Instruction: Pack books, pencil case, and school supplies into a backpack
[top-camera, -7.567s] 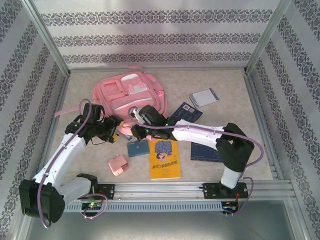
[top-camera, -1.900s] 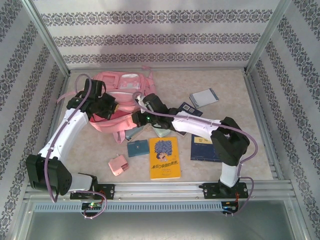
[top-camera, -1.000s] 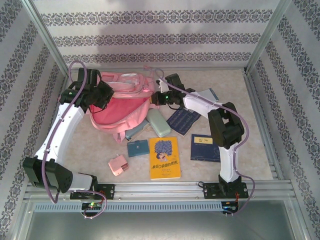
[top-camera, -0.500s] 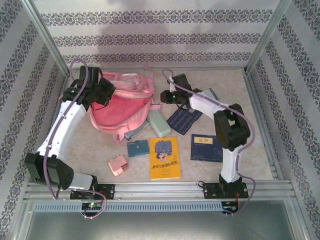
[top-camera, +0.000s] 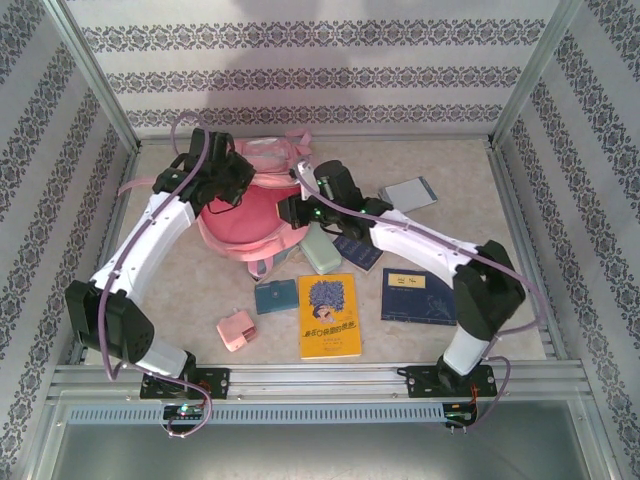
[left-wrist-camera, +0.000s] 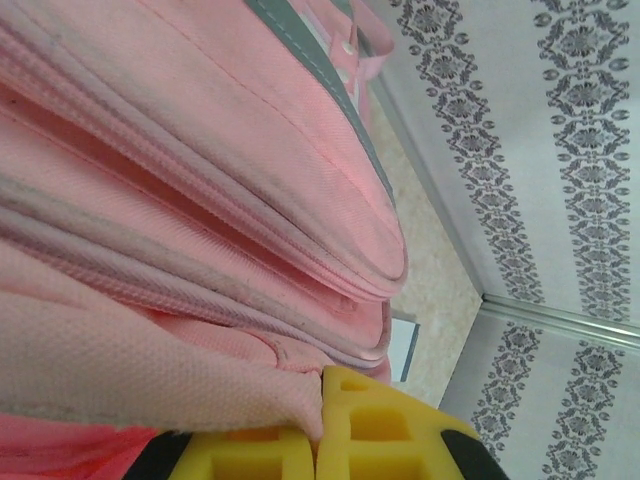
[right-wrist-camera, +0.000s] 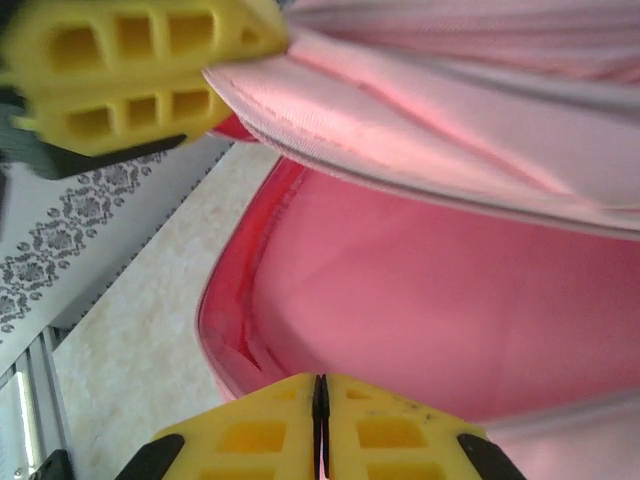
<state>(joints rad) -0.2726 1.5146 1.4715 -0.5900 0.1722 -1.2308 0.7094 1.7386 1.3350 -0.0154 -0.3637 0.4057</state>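
- Patterned walls ring a beige table; the backpack lies upper centre of the top view, mouth gaping.
- On one rim the left gripper is clamped; the right gripper is nearly closed on nothing, in front of the open mouth.
- Below the mouth lies the yellow book, long axis pointing up-frame, nearer the right arm.

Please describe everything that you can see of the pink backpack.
The backpack is pink fabric with grey trim and pink straps. It lies toward the far left of the table, its main pocket held open, showing a deeper pink lining. The left gripper pinches one edge of the opening; the right gripper, nearly shut, holds nothing in front of the opening.
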